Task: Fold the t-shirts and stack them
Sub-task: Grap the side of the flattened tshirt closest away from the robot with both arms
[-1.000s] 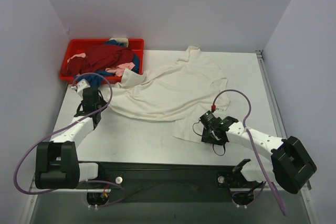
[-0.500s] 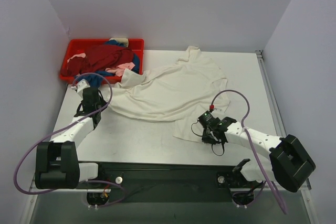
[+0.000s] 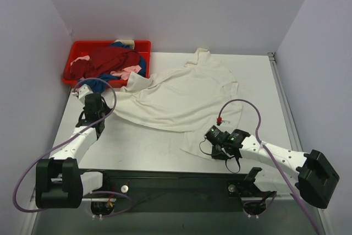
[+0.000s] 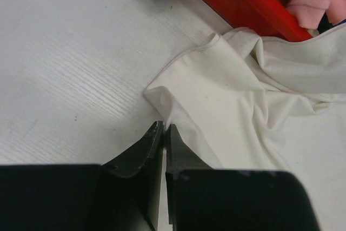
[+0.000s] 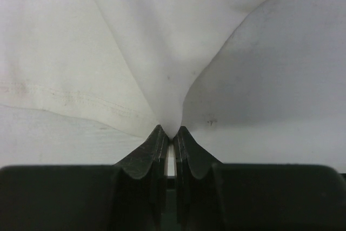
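I have the right gripper (image 5: 170,132) clamped hard on the near hem of the large, soft cream-white t-shirt (image 3: 184,94). The cloth rises out of its tips in a tight peak and fans away ahead of it on both sides, which tells me the pinch is taking the fabric's weight rather than just resting on it. The left gripper (image 4: 163,127) has its jaws drawn together at a folded corner of the same shirt, and it looks to me to be nipping that thin edge. Most of the garment lies ahead of this hand and to its right, one fold bunched against the outside of the rectangular red plastic tray (image 3: 69,69) further off the same way. With one hand on each side, I judge the hold is meant to spread the shirt flat on the white table (image 3: 148,141) before folding. The heap of dark red, blue and pale pink cloth shirts (image 3: 113,59) waits in the tray, unfolded.
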`<state>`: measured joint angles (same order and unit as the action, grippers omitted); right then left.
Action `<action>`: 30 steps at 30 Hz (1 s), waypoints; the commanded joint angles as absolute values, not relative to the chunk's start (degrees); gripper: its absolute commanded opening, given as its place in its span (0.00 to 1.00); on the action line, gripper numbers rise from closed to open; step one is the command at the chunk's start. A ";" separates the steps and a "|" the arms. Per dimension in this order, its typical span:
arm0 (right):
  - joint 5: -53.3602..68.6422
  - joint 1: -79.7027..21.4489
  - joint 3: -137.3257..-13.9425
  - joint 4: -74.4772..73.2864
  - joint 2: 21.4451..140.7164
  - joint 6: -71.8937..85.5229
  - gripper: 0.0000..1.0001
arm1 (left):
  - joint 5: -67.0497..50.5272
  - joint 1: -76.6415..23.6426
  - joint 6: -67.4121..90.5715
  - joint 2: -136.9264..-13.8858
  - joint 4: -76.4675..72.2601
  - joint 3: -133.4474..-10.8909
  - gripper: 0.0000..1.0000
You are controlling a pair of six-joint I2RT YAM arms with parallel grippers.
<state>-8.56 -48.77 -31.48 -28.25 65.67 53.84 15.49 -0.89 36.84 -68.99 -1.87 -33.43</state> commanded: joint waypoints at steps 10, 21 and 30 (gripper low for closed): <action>-12.83 -56.60 -37.00 -43.76 59.51 58.88 0.00 | 18.46 -0.62 40.95 -57.58 3.77 -26.90 0.00; -15.47 -59.94 -40.08 -52.03 51.51 59.15 0.00 | 23.28 -5.09 46.05 -46.68 12.65 -24.35 0.00; -16.43 -62.05 -40.43 -52.82 47.99 58.54 0.00 | 31.81 -14.14 50.89 -35.96 25.65 -25.75 0.00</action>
<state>-13.76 -61.25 -38.20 -48.93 48.82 58.11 26.81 -12.29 48.21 -38.87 19.09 -23.99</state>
